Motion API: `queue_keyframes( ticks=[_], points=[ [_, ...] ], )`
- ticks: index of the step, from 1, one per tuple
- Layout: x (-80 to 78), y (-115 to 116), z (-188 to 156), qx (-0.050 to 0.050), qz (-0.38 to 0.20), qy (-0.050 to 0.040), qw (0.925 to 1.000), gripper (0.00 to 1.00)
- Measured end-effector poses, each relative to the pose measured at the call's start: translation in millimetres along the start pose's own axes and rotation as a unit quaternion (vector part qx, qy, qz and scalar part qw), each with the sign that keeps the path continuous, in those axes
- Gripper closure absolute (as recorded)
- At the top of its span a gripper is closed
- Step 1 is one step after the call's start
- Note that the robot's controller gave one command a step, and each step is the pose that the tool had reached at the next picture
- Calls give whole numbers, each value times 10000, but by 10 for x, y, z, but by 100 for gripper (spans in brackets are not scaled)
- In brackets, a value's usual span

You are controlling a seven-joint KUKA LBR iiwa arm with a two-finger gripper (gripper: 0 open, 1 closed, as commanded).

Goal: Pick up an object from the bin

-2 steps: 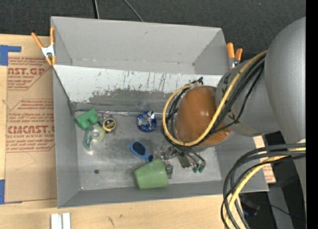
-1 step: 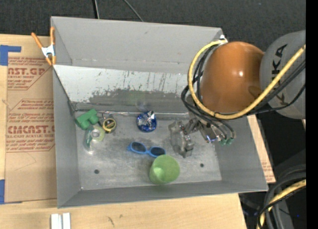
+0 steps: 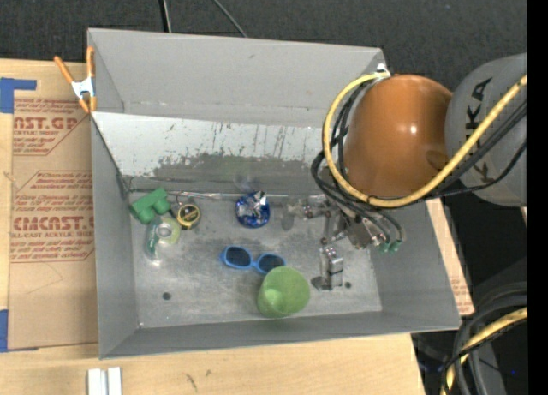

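Observation:
My gripper [image 3: 330, 269] hangs low over the bin floor at the right, under the orange-covered wrist. Nothing shows between its tips. A smooth green cup [image 3: 283, 291] lies just to its left near the front wall, a small gap apart. A pair of small blue sunglasses [image 3: 251, 260] rests on the floor left of the cup. Further back, near the rear wall, sits a crumpled blue and white thing [image 3: 253, 210].
At the left of the bin lie a green plastic block [image 3: 150, 206], a small yellow and black ring [image 3: 187, 214] and a clear roll-like piece [image 3: 163, 235]. The arm and its cables cover the bin's right rear corner.

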State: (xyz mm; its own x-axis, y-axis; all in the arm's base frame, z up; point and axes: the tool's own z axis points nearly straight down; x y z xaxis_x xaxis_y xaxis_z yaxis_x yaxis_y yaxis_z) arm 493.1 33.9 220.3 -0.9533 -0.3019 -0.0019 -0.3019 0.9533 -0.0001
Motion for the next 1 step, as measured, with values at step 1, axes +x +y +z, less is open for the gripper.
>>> queue_keyframes(
  ticks=[1],
  points=[
    [-57,26,1423,-15,-2155,25,9765,0]
  ],
)
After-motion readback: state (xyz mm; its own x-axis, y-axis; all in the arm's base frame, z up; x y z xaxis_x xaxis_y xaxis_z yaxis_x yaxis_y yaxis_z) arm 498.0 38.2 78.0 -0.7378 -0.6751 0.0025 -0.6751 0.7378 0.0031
